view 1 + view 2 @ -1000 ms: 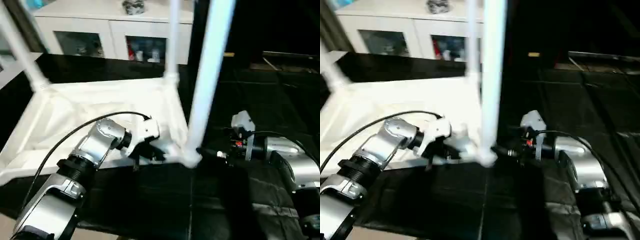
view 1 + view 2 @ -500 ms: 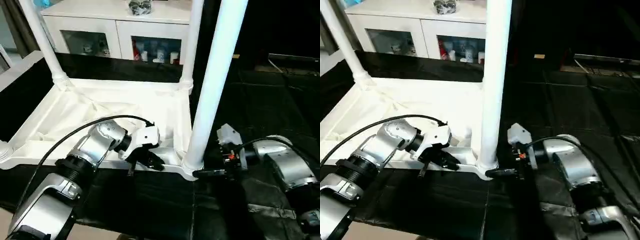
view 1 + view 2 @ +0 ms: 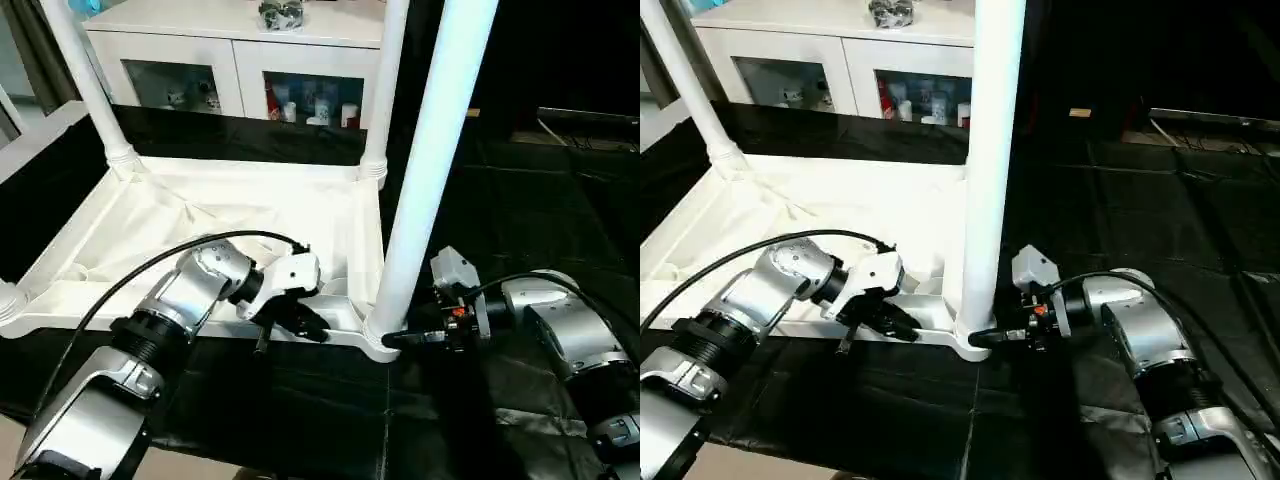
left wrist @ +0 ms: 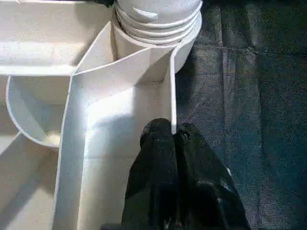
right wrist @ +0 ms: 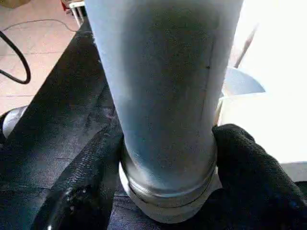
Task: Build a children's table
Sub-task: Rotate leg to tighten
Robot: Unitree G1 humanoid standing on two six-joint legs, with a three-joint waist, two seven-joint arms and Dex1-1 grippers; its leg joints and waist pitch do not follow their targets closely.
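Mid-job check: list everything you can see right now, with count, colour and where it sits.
table top: one, white, upside down on the black mat
legs: four, white, upright in corner sockets; near-right one between the right gripper's fingers
black mat: one, under the table
cabinet: one, white, glass doors, behind
left gripper: black fingers pinching the top's near rim
right gripper: black fingers either side of the near-right leg's base

one white plastic rectangular table top (image 3: 230,215) lies ribbed side up. four long white round legs stand in its corner sockets: one at the near right corner (image 3: 425,170), one at the far right corner (image 3: 378,95), one at the far left (image 3: 85,85), one at the near left. behind stands one white cabinet (image 3: 240,60) with two glass doors.
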